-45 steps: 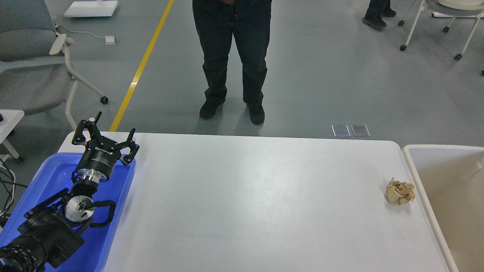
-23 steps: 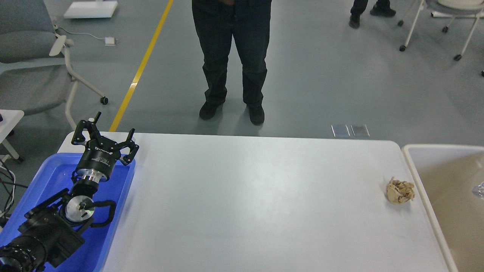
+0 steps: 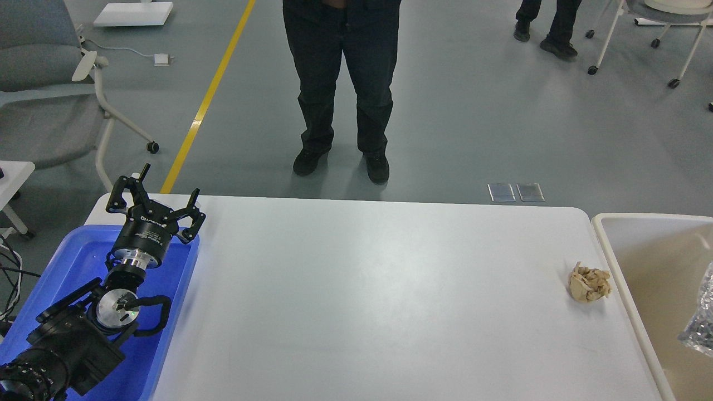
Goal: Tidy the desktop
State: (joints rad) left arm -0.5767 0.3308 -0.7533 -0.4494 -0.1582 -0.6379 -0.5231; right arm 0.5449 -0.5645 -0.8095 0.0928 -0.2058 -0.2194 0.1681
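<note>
Inside the bin (image 3: 618,262) at the right edge, a crinkled clear wrapper (image 3: 699,320) has come further into view; on the white desktop (image 3: 367,301) only a crumpled paper ball (image 3: 589,283) is left, near the bin. Over the blue tray (image 3: 67,262) the left gripper (image 3: 156,203) is held with fingers spread, empty; the right gripper is not seen

A crinkly, silvery clear plastic piece (image 3: 699,320) has come further into sight at the right edge, over the off-white bin (image 3: 613,256). Behind, the far person's feet (image 3: 548,39) have stepped along.
</note>
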